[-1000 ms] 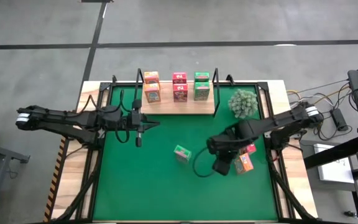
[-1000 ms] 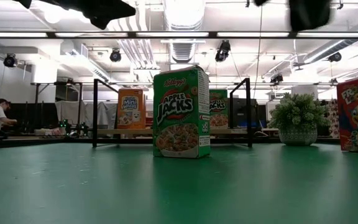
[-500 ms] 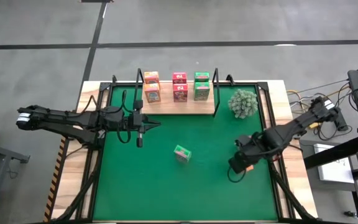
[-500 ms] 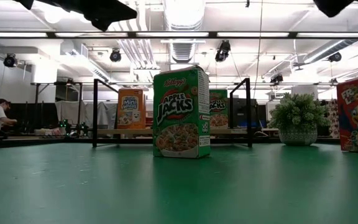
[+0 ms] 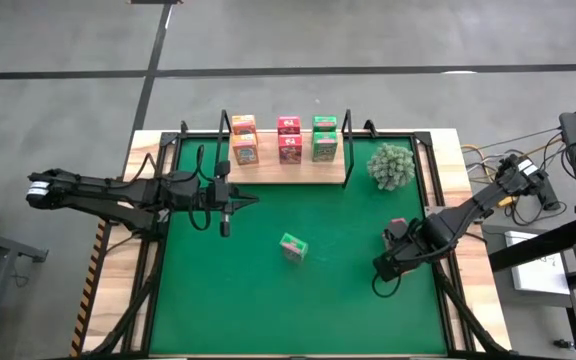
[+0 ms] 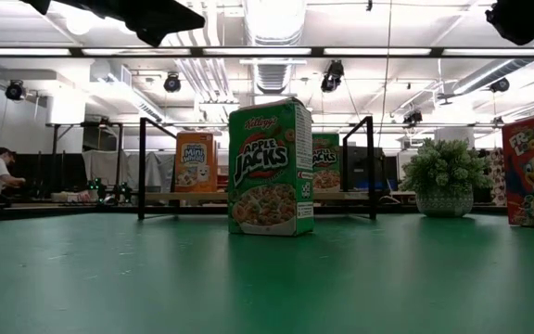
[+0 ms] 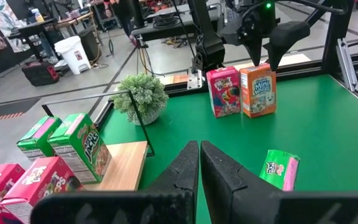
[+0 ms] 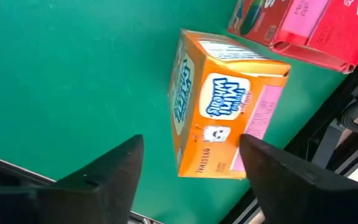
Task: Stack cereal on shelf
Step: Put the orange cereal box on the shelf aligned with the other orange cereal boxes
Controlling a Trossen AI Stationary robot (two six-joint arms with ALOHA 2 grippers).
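Fingers of the right gripper point(image 8: 188, 171) stand spread above the orange box point(image 8: 219, 102) — near the pink box; closing off-centre could topple it. Left gripper point(image 7: 199, 163) is closed.

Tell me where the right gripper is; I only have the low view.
Observer: The right gripper hangs open right above the orange box, on the right side of the mat.
Operator: Report the left gripper.
Observer: The left gripper is shut, hovering over the mat's left half, in front of the shelf.
Operator: Count the shelf.
Observer: It holds six boxes: two orange, two pink, two green.
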